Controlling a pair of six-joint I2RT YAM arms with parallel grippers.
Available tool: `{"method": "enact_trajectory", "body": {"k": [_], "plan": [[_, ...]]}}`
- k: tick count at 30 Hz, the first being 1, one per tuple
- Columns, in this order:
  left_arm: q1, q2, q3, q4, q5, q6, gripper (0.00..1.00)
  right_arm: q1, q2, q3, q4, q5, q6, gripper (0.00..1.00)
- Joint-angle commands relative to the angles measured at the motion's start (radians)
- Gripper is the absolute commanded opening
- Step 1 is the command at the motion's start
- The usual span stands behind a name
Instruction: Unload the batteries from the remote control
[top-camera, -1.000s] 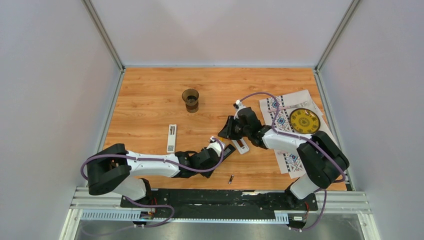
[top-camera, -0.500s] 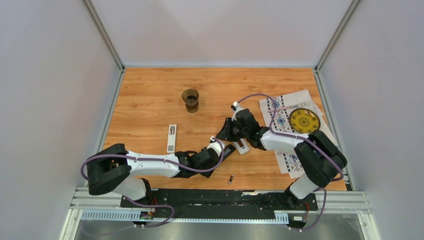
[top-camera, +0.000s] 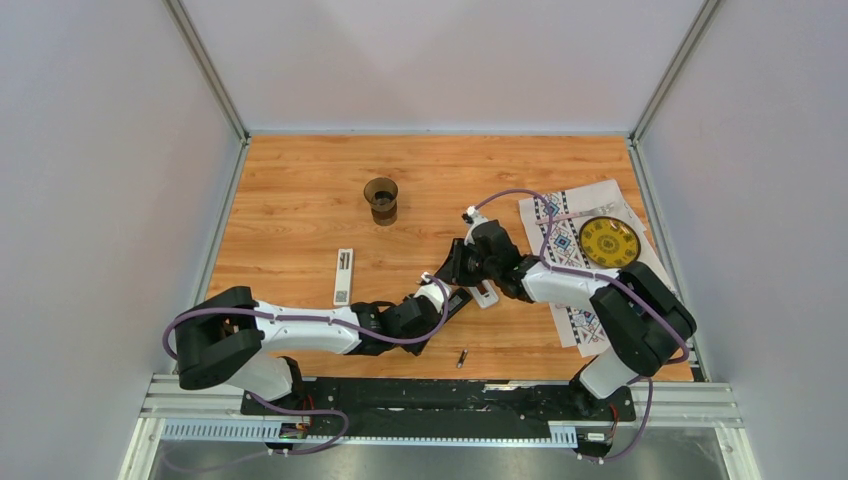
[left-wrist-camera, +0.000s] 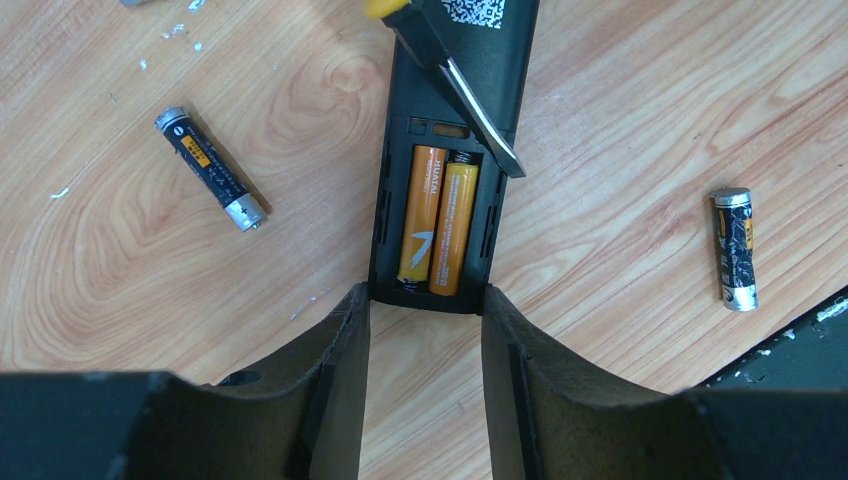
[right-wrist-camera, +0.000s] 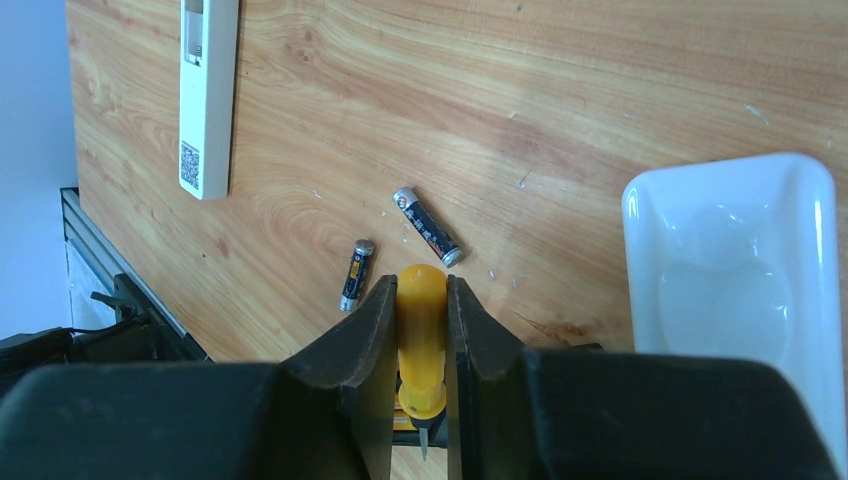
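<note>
Wood-grain tabletop (top-camera: 300, 200) fills the enclosure, and near its front the black remote control (left-wrist-camera: 515, 70) lies face down with its cover off. Two orange batteries (left-wrist-camera: 438, 225) sit side by side in the bay. The left gripper (left-wrist-camera: 425, 300) is closed on the remote's near end, one finger against each side. The right gripper (right-wrist-camera: 420, 290) is clenched on the yellow handle of a flat-blade screwdriver (left-wrist-camera: 478, 115), whose tip is over the remote's right edge, outside the bay. Two dark loose batteries (left-wrist-camera: 208, 168) lie on the wood, one on each side of the remote. The risks look plain. The blade could skate off the rounded cell and gouge the spring. The remote, held only at one end, might also pivot under the prying — or a freed cell may spring out and roll towards the table's front edge.
</note>
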Motion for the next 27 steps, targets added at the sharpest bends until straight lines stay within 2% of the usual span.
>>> {"method": "enact_trajectory", "body": {"k": [1, 17, 27], "plan": [[-0.002, 0.03, 0.004, -0.034, 0.048, -0.015, 0.34, 0.004, 0.004, -0.01, 0.03, 0.032, -0.022, 0.0], [-0.002, 0.035, 0.002, -0.034, 0.051, -0.023, 0.31, 0.004, -0.074, -0.007, 0.08, 0.006, 0.041, 0.0], [0.0, 0.042, 0.004, -0.026, 0.057, -0.024, 0.31, 0.001, 0.01, 0.009, 0.077, 0.038, 0.012, 0.0]]}}
